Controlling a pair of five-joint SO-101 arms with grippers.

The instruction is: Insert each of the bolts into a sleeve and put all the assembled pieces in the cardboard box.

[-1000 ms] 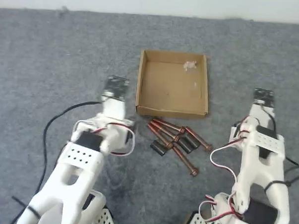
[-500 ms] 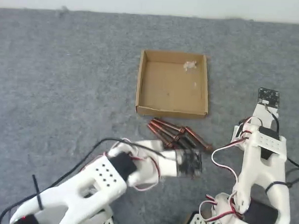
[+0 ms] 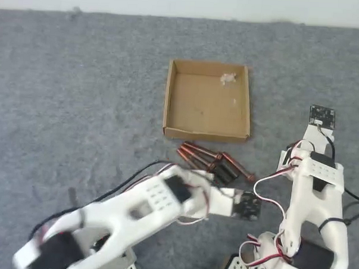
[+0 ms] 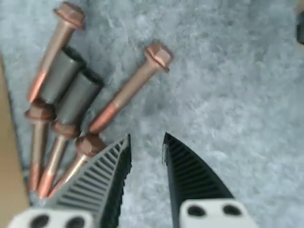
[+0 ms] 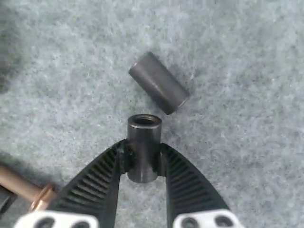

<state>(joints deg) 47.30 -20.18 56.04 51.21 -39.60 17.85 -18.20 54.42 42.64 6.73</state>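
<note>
The left arm [image 3: 164,202] lies across the high view's lower middle, hiding part of the bolts [image 3: 199,153] below the box [image 3: 167,98]. The left gripper [image 4: 146,138], slightly open, holds nothing beside them; the right gripper [image 5: 144,145] clamps a sleeve [image 5: 144,127], another sleeve [image 5: 158,82] lying near.

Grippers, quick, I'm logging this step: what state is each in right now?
Left gripper: jaws open, empty.
Right gripper: jaws shut on a dark sleeve.
</note>
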